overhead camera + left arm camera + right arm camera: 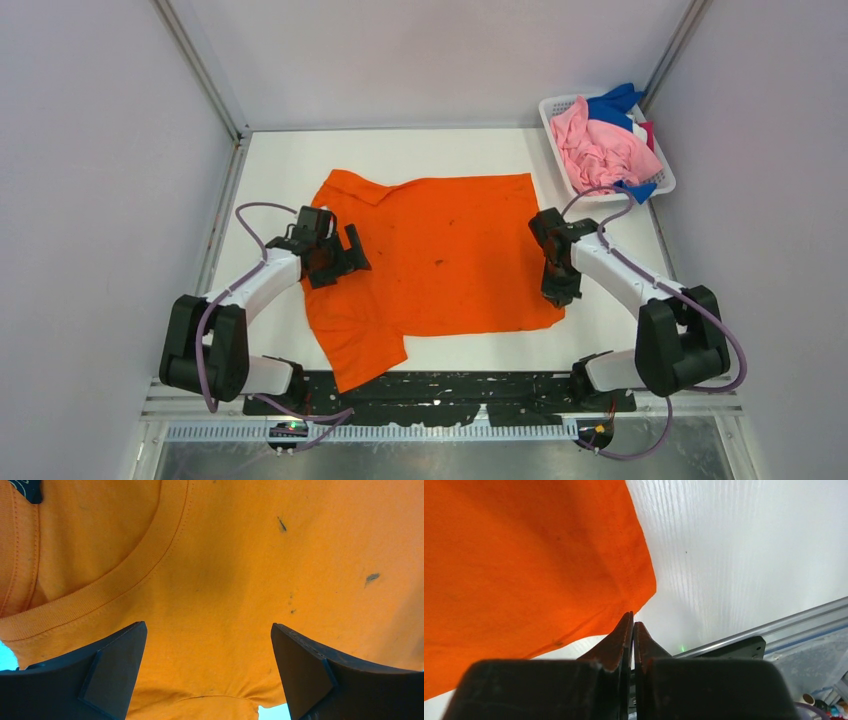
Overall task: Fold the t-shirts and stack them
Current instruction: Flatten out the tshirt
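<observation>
A bright orange t-shirt (450,250) with tiny dark specks lies spread on the white table, one sleeve hanging toward the near edge. Its collar (100,587) shows in the left wrist view. My left gripper (340,242) hovers over the shirt's left side by the neck, jaws wide open (207,630) with only flat cloth beneath. My right gripper (560,293) sits at the shirt's near right edge. Its jaws are shut (632,617) right at the hem beside the shirt's corner (649,587), with no cloth between them.
A white mesh basket (552,110) stands at the back right, holding a crumpled pink shirt (600,150) and blue cloth (615,100). Grey walls close in the table on both sides. A metal rail (774,625) runs along the near edge.
</observation>
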{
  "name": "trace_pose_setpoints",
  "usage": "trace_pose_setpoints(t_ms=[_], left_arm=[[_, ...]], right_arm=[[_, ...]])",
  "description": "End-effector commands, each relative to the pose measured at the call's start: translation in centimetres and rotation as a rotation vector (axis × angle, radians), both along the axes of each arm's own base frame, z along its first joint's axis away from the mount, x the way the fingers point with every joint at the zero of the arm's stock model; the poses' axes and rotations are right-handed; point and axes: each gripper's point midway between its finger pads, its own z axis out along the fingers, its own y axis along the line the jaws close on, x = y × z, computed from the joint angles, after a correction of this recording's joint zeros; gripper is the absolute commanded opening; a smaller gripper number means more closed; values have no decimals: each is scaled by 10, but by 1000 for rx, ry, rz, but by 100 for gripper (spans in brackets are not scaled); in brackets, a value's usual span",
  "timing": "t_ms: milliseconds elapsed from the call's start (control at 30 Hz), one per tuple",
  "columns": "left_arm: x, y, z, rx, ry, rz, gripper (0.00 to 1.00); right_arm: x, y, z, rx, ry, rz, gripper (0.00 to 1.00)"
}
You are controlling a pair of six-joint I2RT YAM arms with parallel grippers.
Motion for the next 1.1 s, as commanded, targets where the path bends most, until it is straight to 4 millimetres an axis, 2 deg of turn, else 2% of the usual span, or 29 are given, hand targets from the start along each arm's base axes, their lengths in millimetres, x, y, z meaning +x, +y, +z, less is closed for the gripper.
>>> trace_pose_setpoints(t_ms=[0,33,67,100,167,267,333,433,467,533,667,733,800,833,867,900,933,967,1067], left_arm=[[7,1,5,9,-23,-13,100],[7,0,6,7,-23,-15,100],[7,0,6,7,-24,-17,100],[6,0,5,8,-22,-19,100],[6,1,6,11,-23,-21,100],[5,1,5,13,-23,-20,100],[5,1,5,11,-21,-20,100],[5,0,5,6,-21,-24,100],[5,-1,6,3,-22,-26,100],[6,-2,7,-3,-25,-28,100],[5,-2,9,-8,-27,-31,100],[4,-2,10,-6,-29,-31,99],[3,-1,11,-3,-30,-31,99],[3,-1,12,-2,-34,-30,100],[4,-1,13,-2,-39,-29,99],[3,0,13,-1,-40,-28,99],[3,0,13,0,-41,-26,99],[3,0,13,-1,-44,-24,99],[4,-1,12,-10,-42,-23,100]], right_arm=[[-7,-5,-17,11,-18,-63,15],[-13,-5,-25,25,-13,-85,19],[-4,2,-29,71,-59,-89,25],[-8,3,-36,82,-57,-100,27],[-2,6,-43,106,-94,-108,38],[-4,3,-54,96,-97,-115,40],[-9,1,-62,93,-91,-123,37],[-10,3,-68,112,-105,-133,21],[-12,4,-70,120,-110,-136,18],[-5,9,-70,151,-155,-138,8],[3,14,-68,185,-208,-134,5],[9,17,-64,207,-238,-112,5],[16,17,-50,204,-270,-77,5],[26,16,-36,196,-303,-60,5],[19,8,-31,151,-272,-62,5],[27,8,-15,141,-294,-49,5],[20,4,-11,120,-260,-43,5],[24,5,-2,123,-269,-29,5],[27,21,5,188,-262,19,5]])
